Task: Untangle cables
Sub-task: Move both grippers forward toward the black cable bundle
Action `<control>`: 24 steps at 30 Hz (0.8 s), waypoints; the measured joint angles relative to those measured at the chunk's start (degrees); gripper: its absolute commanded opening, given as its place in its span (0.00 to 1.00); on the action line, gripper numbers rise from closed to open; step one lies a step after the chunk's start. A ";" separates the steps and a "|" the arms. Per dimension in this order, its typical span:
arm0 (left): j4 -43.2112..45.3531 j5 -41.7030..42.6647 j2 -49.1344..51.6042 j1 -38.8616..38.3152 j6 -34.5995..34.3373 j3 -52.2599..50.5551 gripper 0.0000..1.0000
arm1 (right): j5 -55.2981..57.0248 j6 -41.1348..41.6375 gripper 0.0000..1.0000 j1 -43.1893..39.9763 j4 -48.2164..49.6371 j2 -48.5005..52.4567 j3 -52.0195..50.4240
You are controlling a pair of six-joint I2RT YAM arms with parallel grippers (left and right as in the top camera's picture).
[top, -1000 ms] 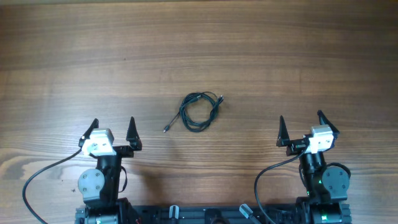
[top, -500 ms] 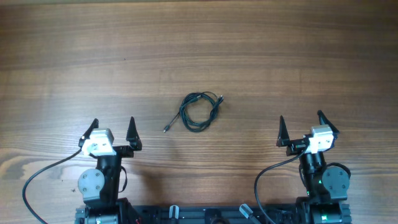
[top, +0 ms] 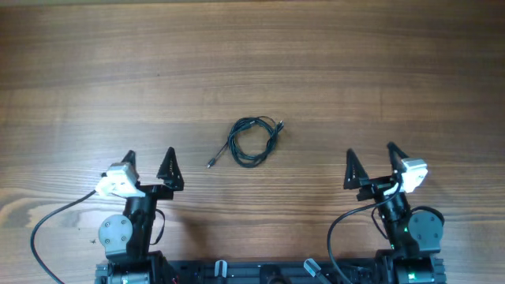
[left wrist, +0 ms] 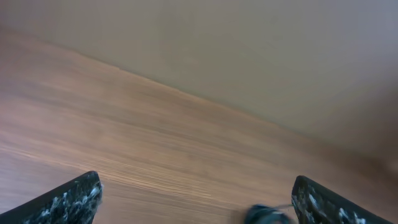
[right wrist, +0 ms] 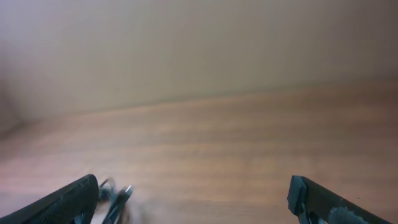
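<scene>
A thin dark cable (top: 251, 140) lies coiled in a small loop at the middle of the wooden table, with one plug end trailing to the lower left and one at the upper right. My left gripper (top: 149, 167) is open and empty, to the lower left of the coil. My right gripper (top: 372, 162) is open and empty, to the lower right of it. The coil shows blurred at the bottom right of the left wrist view (left wrist: 268, 214) and at the bottom left of the right wrist view (right wrist: 115, 198).
The wooden table (top: 252, 63) stretches wide around the coil. Thick black arm cables (top: 55, 217) run from each arm base at the near edge. A plain wall rises beyond the table's far edge in both wrist views.
Both grippers have turned a little inward, toward the coil. The cable has not moved.
</scene>
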 measured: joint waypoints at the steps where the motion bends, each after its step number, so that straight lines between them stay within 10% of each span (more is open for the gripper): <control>1: 0.04 0.96 0.00 0.00 -1.25 0.00 1.00 | -1.01 0.42 1.00 0.00 -0.81 0.00 0.11; 17: 0.07 21.94 0.66 0.00 -7.41 0.04 1.00 | -14.03 8.74 1.00 0.00 -3.82 1.55 1.86; 24: -3.63 26.45 9.18 0.00 -7.61 7.30 1.00 | -15.19 3.58 1.00 0.00 -14.36 16.83 18.75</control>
